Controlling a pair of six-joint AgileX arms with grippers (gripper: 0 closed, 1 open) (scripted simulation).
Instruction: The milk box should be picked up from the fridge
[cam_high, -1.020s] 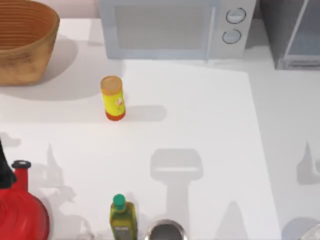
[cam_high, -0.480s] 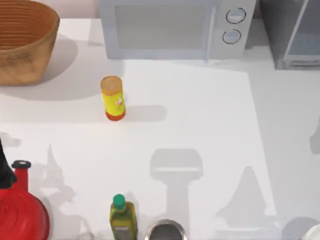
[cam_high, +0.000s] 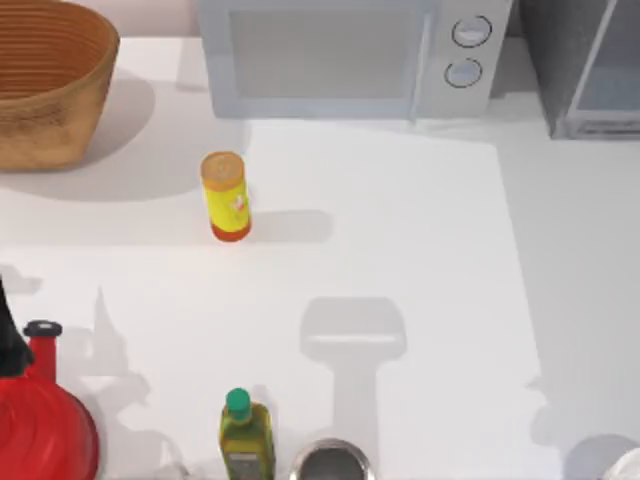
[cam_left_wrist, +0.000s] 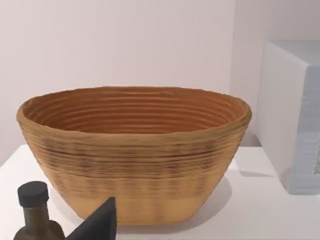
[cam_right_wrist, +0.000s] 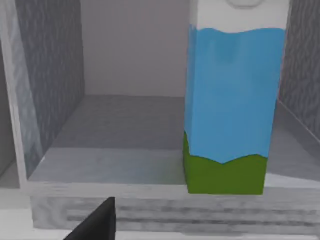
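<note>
The milk box (cam_right_wrist: 230, 100) stands upright inside the open fridge (cam_high: 585, 70), at the surface's far right corner, set toward one side wall and right at the front lip of the fridge floor. The right wrist view looks straight into the compartment, so the right gripper (cam_right_wrist: 97, 222) appears to be lined up in front of the opening, short of the carton; one dark fingertip shows and I cannot tell whether its fingers are apart or together. The likely step is the reach into the fridge. The risks come from the tight spot: the carton sits close to the side wall, so a finger going in on that side could catch the wall or the frame, and a finger meeting the carton's face head-on could push it deeper or tip it, since it is tall on a narrow base. A grip taken too high on the folded white top might slip. The left gripper (cam_left_wrist: 100, 225) is idle at the left side, facing the woven basket (cam_left_wrist: 132, 150), its state also unclear.
</note>
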